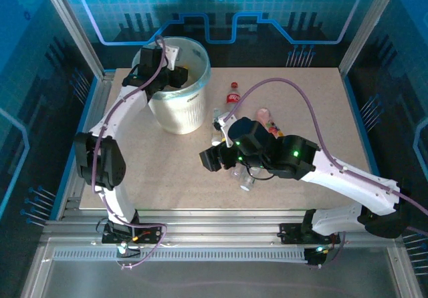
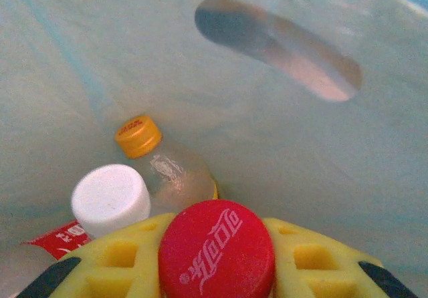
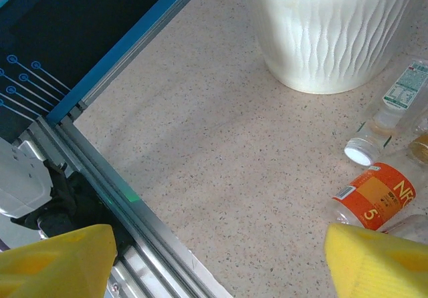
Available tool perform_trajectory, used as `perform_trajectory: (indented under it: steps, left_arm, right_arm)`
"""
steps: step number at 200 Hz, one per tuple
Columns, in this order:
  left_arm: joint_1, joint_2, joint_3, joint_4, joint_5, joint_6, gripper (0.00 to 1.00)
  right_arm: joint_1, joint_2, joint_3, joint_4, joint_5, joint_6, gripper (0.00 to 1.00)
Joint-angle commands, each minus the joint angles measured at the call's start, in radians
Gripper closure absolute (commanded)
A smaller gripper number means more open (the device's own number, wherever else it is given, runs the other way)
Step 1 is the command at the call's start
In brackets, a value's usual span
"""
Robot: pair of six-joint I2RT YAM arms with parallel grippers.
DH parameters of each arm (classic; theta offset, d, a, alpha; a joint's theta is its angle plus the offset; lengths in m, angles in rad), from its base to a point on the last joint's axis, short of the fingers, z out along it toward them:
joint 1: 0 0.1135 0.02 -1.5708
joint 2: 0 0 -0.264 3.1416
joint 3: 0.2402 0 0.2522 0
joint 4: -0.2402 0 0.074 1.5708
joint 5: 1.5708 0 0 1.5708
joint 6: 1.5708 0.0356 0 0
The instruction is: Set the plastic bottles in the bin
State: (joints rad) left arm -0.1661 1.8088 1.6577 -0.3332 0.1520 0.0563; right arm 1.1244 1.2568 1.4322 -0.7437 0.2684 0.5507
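My left gripper (image 1: 175, 71) hangs inside the mouth of the whitish bin (image 1: 190, 114), shut on a plastic bottle. In the left wrist view its yellow pads (image 2: 120, 261) press a red Coca-Cola cap (image 2: 216, 251) from both sides. Below, inside the bin (image 2: 281, 144), lie an orange-capped clear bottle (image 2: 160, 161) and a white-capped one (image 2: 110, 198). My right gripper (image 1: 210, 158) hovers open over the middle of the table, nothing between its fingers (image 3: 378, 261). Close to its right finger lie an orange-labelled bottle (image 3: 374, 198) and a white-capped clear bottle (image 3: 391, 107).
More bottles lie right of the bin: a red-capped cola bottle (image 1: 233, 92), a pink-labelled cluster (image 1: 267, 119) and some under my right arm (image 1: 244, 178). The table's aluminium front-left rail (image 3: 134, 211) runs along the left of the right wrist view. The bin's ribbed wall (image 3: 334, 37) stands ahead.
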Motion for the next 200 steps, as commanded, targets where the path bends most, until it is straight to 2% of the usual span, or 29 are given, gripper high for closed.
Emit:
perform_trajectory:
  steps: [1, 18, 50, 56, 79, 101, 118, 152, 200]
  left_arm:
    - [-0.005, 0.036, -0.004, -0.070, 0.029, 0.003, 1.00]
    - [-0.006, 0.057, 0.014, -0.089, 0.031, 0.002, 1.00]
    - [-0.006, 0.060, 0.095, -0.126, 0.067, -0.031, 0.85]
    - [-0.005, 0.053, 0.113, -0.132, 0.074, -0.037, 0.81]
    - [-0.004, 0.012, 0.192, -0.158, 0.075, -0.054, 0.53]
    - [-0.004, -0.064, 0.230, -0.151, 0.060, -0.068, 0.38]
    - [-0.004, -0.138, 0.229, -0.126, 0.057, -0.089, 0.34]
    - [-0.014, -0.300, 0.168, -0.096, 0.068, -0.121, 0.34]
    - [-0.077, -0.577, -0.113, -0.075, 0.051, -0.101, 0.37]
  right_arm:
    - [-0.010, -0.001, -0.009, -0.016, 0.000, 0.018, 0.18]
    - [-0.011, -0.001, -0.010, -0.019, 0.002, 0.018, 0.18]
    - [-0.013, -0.002, -0.005, -0.029, 0.000, 0.019, 0.18]
    - [-0.013, -0.004, -0.003, -0.030, -0.001, 0.020, 0.18]
    - [-0.015, -0.015, -0.001, -0.035, 0.004, 0.018, 0.18]
    - [-0.017, -0.028, -0.004, -0.040, 0.018, 0.017, 0.18]
    - [-0.020, -0.039, -0.008, -0.044, 0.030, 0.012, 0.18]
    - [-0.034, -0.060, -0.015, -0.051, 0.054, -0.001, 0.18]
    - [-0.132, -0.055, -0.016, -0.133, 0.061, 0.030, 0.19]
